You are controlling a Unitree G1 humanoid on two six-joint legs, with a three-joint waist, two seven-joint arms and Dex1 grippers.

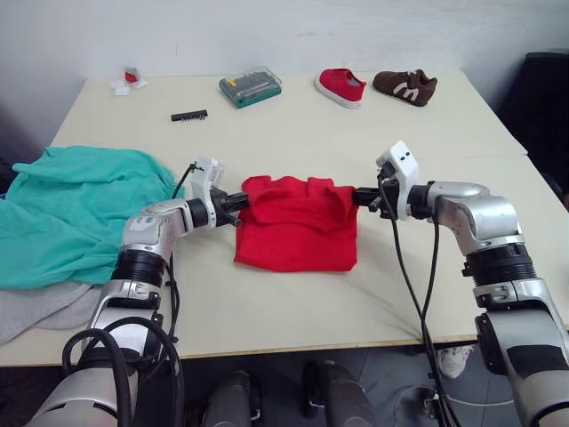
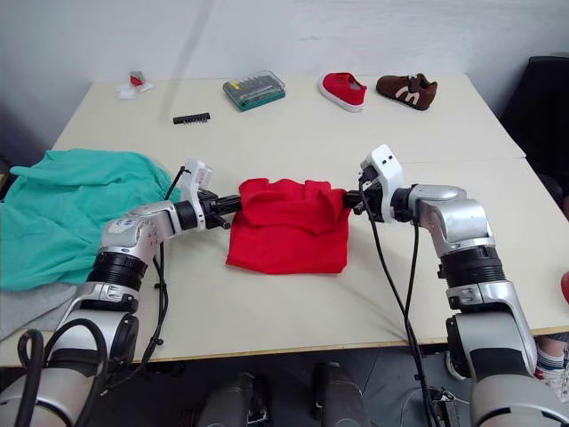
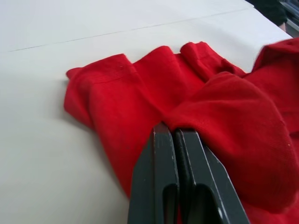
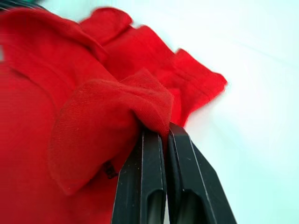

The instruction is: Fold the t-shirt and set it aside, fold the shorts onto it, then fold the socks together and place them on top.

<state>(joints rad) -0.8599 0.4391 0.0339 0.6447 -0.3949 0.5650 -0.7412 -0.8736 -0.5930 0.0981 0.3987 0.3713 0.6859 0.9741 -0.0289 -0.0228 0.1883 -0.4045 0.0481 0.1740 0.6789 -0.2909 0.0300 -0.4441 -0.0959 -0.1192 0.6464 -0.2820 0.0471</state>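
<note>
The red t-shirt [image 1: 296,229] lies partly folded at the middle of the table, its far edge lifted. My left gripper [image 1: 242,201] is shut on the t-shirt's left upper corner, and my right gripper [image 1: 357,197] is shut on its right upper corner. Both wrist views show black fingers [image 3: 174,154] [image 4: 159,154] pinching red cloth. The teal shorts [image 1: 76,209] are spread at the table's left side. A light grey cloth [image 1: 40,307] that may be the socks sits at the left front edge below the shorts.
At the far edge stand a green tool case [image 1: 251,86], a red shoe [image 1: 340,86], a brown shoe [image 1: 404,85], a black bit strip [image 1: 189,116] and small white scraps [image 1: 127,82]. Bare tabletop [image 1: 444,142] lies to the right.
</note>
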